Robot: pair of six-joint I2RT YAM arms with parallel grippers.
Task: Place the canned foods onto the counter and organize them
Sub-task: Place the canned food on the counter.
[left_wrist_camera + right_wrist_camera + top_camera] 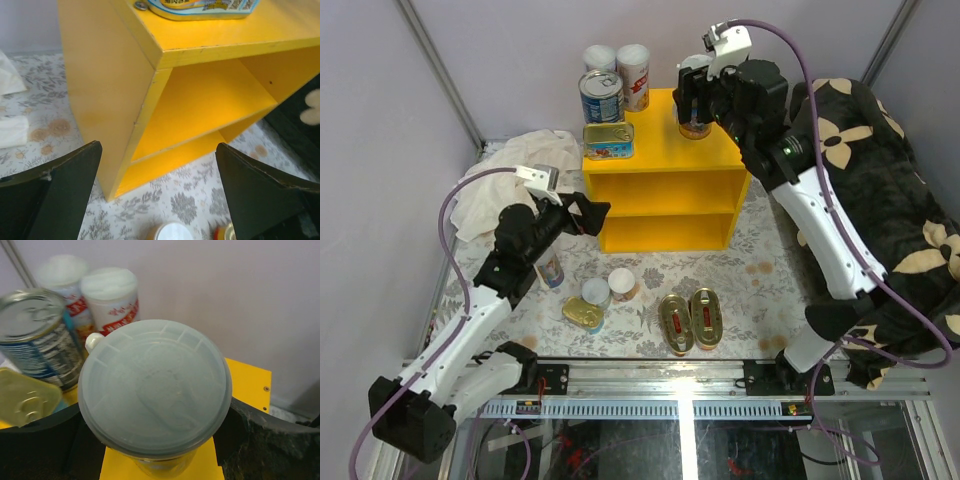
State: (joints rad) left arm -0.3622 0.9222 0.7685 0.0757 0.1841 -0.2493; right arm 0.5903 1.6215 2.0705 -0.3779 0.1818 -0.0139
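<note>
- counter point(665, 165): yellow unit. The left and back of its top carry four tins. The right end of the top is the spot being used.
- right gripper point(696, 108): over the right end of the counter top. Its fingers point(272, 440) are clamped on either side of the grey-lidded can point(152, 387), which is upright. No view shows whether the base is touching the wood yet.
- step in hand, my read: set this can down.
  - Lower it straight and keep it vertical.
  - Release only once the base sits flat.
  - Open just enough to clear the lid rim, then lift straight up so the pads don't drag or tip it.
- placement: the wrist view shows bare yellow to the can's right, so keep it in from that edge.
- neighbours: blue-labelled steel can point(35, 340), two white-lidded cylinders point(109, 295) and rectangular fish tin point(608, 140) sit apart to its left. Line the can up with them, but leave a finger gap for later grasps.
- left gripper point(588, 214): raised well above the floor, by the counter's left front corner. Its fingers point(55, 197) are spread wide and hold nothing. Best kept out of the way until the right arm has let go.
- on the floral floor point(760, 250): tall can point(550, 268), two short round tins point(623, 284) and three gold oval tins point(676, 323). Roughly half the job remains.
</note>
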